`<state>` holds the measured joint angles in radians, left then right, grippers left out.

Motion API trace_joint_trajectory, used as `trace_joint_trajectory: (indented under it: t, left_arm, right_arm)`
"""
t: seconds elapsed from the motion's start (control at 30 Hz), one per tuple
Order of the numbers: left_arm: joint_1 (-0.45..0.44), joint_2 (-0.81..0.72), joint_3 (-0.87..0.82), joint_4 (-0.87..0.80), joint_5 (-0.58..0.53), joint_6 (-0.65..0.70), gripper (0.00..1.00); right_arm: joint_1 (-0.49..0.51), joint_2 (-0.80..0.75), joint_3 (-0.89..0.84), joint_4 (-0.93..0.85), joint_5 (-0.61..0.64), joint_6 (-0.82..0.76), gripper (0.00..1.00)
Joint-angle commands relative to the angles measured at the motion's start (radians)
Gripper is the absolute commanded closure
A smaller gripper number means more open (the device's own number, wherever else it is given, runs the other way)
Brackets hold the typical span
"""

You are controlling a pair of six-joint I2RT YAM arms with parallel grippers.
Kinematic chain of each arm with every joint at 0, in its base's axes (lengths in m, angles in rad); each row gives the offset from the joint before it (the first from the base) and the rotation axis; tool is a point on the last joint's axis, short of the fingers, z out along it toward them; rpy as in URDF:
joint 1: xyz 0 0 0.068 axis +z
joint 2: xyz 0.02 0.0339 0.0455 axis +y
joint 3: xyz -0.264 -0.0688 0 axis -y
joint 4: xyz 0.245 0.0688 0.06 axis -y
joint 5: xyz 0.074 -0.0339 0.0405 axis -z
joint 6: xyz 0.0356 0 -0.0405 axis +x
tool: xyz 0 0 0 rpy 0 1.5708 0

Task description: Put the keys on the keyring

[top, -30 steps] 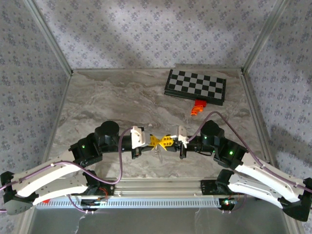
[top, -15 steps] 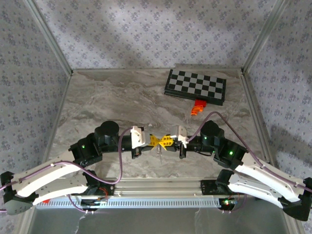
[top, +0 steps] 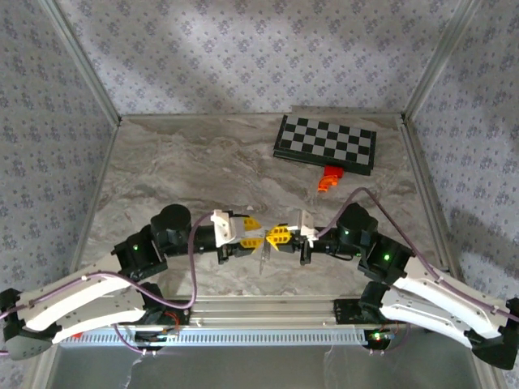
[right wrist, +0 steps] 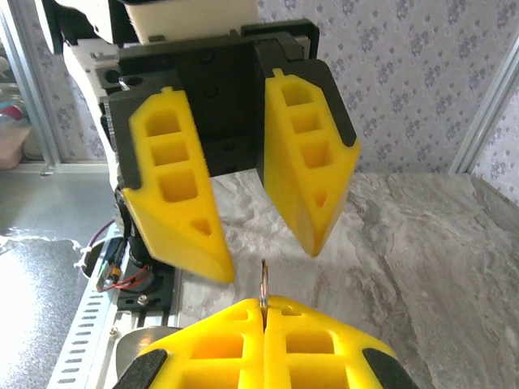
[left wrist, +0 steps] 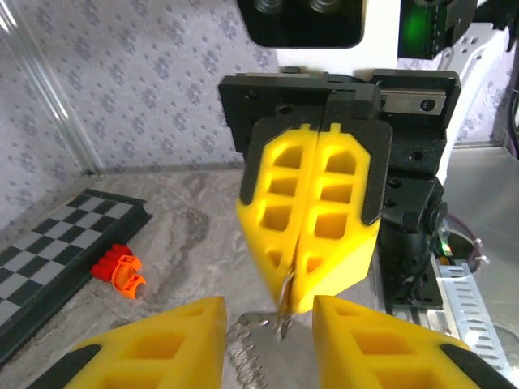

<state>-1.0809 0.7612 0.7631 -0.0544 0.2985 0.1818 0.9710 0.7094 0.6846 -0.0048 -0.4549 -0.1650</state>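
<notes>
My right gripper (top: 274,236) is shut on the keyring (right wrist: 263,290), a thin pale metal ring standing edge-on out of its yellow fingertips. In the left wrist view the keyring (left wrist: 284,301) juts down from the right gripper's closed fingers (left wrist: 324,219), and a beaded chain (left wrist: 242,356) trails below it over the table. My left gripper (top: 251,231) faces the right one from the left, open, with its fingertips a short way off the ring and nothing between them. From the top the ring (top: 263,256) hangs below the two grippers. The teal-green key is out of view.
A black-and-white checkerboard (top: 324,143) lies at the back right with an orange block (top: 328,179) just in front of it. The metal rail (top: 259,336) and both arm bases run along the near edge. Patterned walls close in the marble table (top: 186,170).
The left gripper has opened and is now off the ring. The right gripper has stayed shut on the keyring in about the same place.
</notes>
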Motion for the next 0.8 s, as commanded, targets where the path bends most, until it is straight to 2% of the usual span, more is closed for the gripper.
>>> trace_joint_trajectory:
  t: [0.0, 0.1, 0.23, 0.77]
  left_arm:
    - [0.002, -0.056, -0.052, 0.159, -0.019, -0.074, 0.68]
    - [0.009, -0.075, -0.091, 0.243, 0.01, -0.125, 0.69]
    - [0.009, -0.076, -0.095, 0.269, 0.036, -0.147, 0.7]
    - [0.008, -0.04, -0.062, 0.33, 0.101, -0.168, 0.72]
  right_arm:
    - [-0.02, -0.038, -0.026, 0.143, -0.077, 0.081, 1.0]
    - [-0.053, -0.051, -0.052, 0.252, -0.133, 0.158, 1.0]
    - [-0.087, -0.041, -0.078, 0.383, -0.179, 0.24, 1.0]
    - [-0.084, 0.022, -0.06, 0.432, -0.246, 0.251, 1.0]
